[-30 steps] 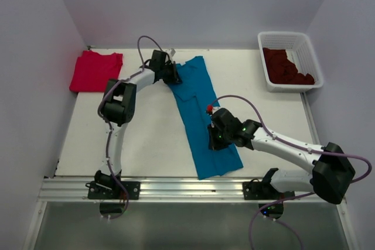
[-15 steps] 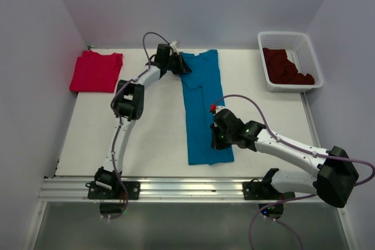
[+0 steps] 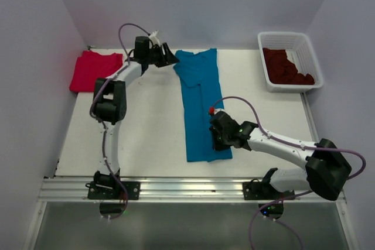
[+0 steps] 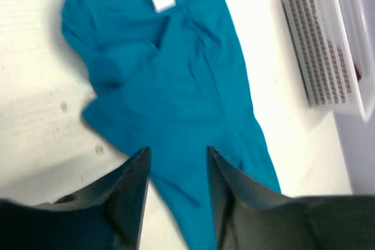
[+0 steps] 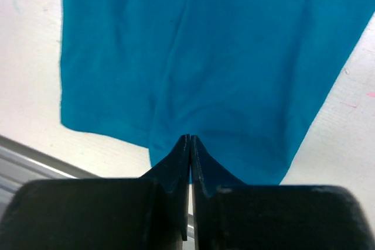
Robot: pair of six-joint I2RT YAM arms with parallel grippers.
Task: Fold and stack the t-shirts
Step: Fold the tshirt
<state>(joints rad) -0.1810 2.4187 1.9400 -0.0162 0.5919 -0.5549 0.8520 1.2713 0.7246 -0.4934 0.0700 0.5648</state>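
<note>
A bright red cloth t-shirt [image 3: 95, 69] lies folded at the far left corner of the white table [image 3: 135, 133]. Next to it the left gripper [image 3: 171, 57] hangs with its jaws parted and nothing between them, just beside the collar end of a teal blue cloth t-shirt [image 3: 199, 103]. That shirt is stretched in a long strip down the table's middle. Near its lower hem the right gripper [image 3: 218, 140] is shut and empty just above the cloth. At far right, a white plastic lattice basket [image 3: 281, 33] holds dark maroon t-shirts [image 3: 287, 68].
</note>
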